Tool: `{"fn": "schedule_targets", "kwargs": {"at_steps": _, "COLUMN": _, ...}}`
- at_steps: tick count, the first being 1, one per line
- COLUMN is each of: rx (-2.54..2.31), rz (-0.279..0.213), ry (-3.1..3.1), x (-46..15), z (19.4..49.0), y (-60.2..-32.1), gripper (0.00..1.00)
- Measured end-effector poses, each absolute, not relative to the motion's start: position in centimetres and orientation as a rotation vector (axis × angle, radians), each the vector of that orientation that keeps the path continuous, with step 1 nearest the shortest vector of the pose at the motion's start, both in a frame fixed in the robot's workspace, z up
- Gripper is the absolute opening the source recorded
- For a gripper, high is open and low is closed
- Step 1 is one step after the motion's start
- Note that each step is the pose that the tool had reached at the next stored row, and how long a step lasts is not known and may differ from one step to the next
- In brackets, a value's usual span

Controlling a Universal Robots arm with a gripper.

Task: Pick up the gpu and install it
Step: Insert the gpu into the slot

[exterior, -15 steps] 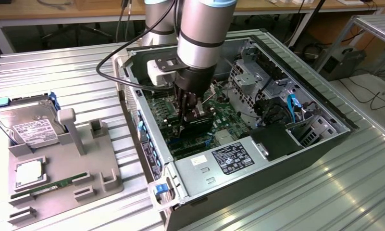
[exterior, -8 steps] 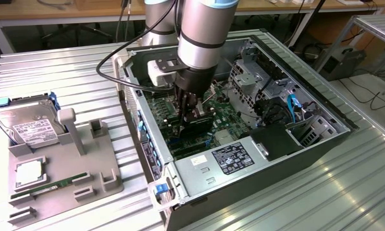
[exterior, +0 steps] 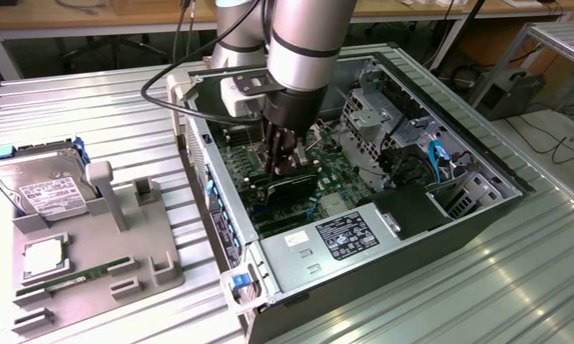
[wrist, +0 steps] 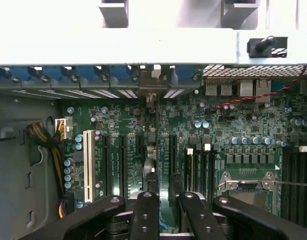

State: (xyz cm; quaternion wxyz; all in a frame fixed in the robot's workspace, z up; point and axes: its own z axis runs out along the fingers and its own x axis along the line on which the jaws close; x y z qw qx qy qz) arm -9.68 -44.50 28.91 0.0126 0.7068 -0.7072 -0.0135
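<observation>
Jaws [wrist: 163, 212]: clamped on the gpu [wrist: 152, 165], seen edge-on in wrist view as a thin card running from between the fingers [wrist: 145, 215] toward the rear slot panel. In exterior view the jaws [exterior: 284, 166] sit low inside the open pc case [exterior: 478, 215], w/ the card [exterior: 289, 188] standing upright on the green board [exterior: 340, 175], fan side facing approx 5 o'clock.

Step in hand (judgement): seating the card into its slot. Card appears at or v. near slot level; cannot tell if fully home.

To do it well:
- Keep card square to the slot [wrist: 172, 155]; any tilt risks jamming the edge contacts.
- Metal end bracket must line up w/ the gap in the rear panel [wrist: 152, 92] at 12 o'clock in wrist view.
- Press straight down, even force; board may flex.
- Watch the white slot [wrist: 88, 165] and black slots at 9 o'clock of the card; they are just beside it, easy to mistake.

Outward: cpu socket [wrist: 248, 180] at 3 o'clock of jaws in wrist view, yellow/black wire bundle [wrist: 46, 140] at 9 o'clock. Power supply box [exterior: 340, 240] at case's near end.

Surface: ribbed metal worktop [exterior: 105, 115]. Grey parts tray [exterior: 138, 251] at 9 o'clock of the case holds a hard drive [exterior: 38, 183], a chip [exterior: 40, 259] and a memory stick [exterior: 77, 278].

Room: wooden benches [exterior: 77, 14] at 12 o'clock, cables trailing on the floor [exterior: 555, 136] at 3 o'clock.
</observation>
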Motion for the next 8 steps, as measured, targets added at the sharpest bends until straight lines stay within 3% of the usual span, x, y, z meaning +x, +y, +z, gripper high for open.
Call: {"fn": "schedule_targets", "kwargs": {"at_steps": 8, "rx": 2.203, "rz": -0.042, "ry": -2.204, "x": -9.7, "z": 30.7, "y": -44.5, "gripper": 0.24}}
